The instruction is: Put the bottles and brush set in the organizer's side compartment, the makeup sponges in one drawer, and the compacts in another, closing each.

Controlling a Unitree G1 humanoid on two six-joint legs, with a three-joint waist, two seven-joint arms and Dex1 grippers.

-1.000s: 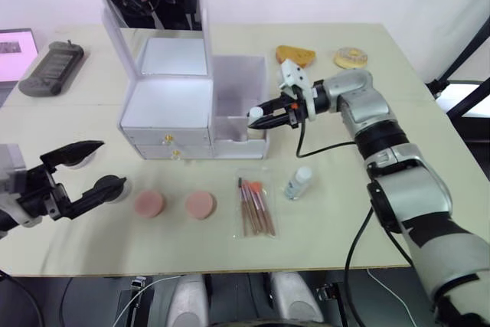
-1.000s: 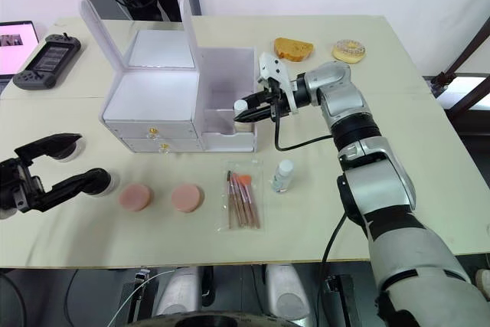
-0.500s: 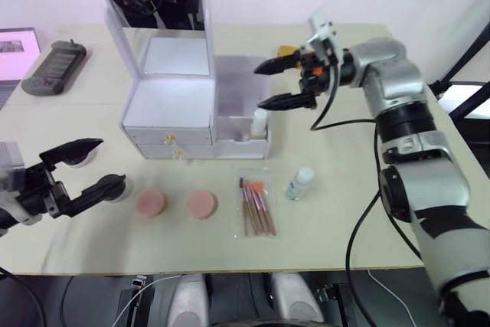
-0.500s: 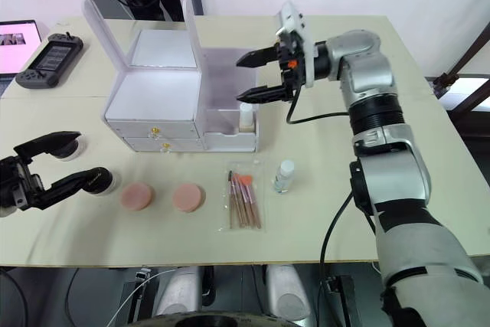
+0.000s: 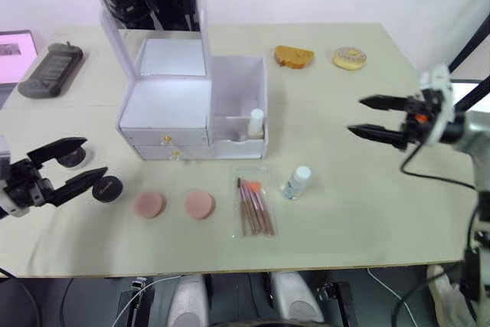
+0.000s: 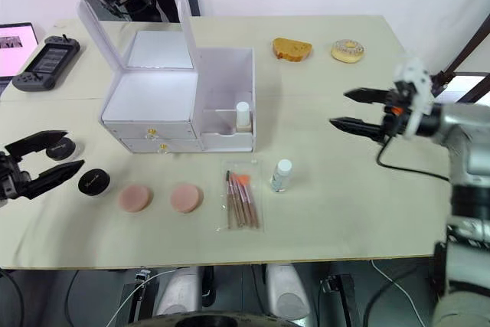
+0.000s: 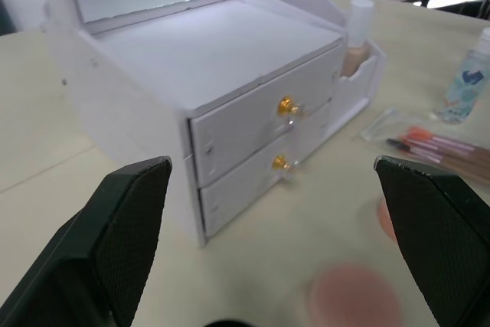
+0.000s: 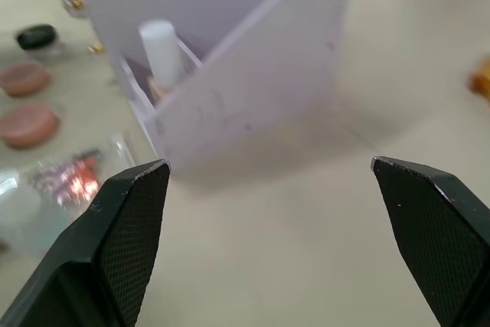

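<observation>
Upright, a white-capped bottle (image 6: 243, 115) in the boxy organizer (image 6: 178, 101) — pincers spread.

A white-capped bottle (image 5: 256, 123) stands upright in the organizer's side compartment (image 5: 240, 105); both drawers look closed. On the table (image 5: 344, 189) in front lie a second bottle (image 5: 297, 182), the brush set (image 5: 255, 206), two sponges (image 5: 174, 205) and what seems a black compact (image 5: 106, 188). Both the left gripper (image 5: 60, 166) and the right gripper (image 5: 367, 116) hang spread and empty.

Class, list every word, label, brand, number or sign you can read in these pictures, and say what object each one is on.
None can be read.
Clear bottle: its label print is too small to make out.
Black compact: a pale mark on the lid, too small to read.
Screen at the table's far left: its picture is blurred.
</observation>
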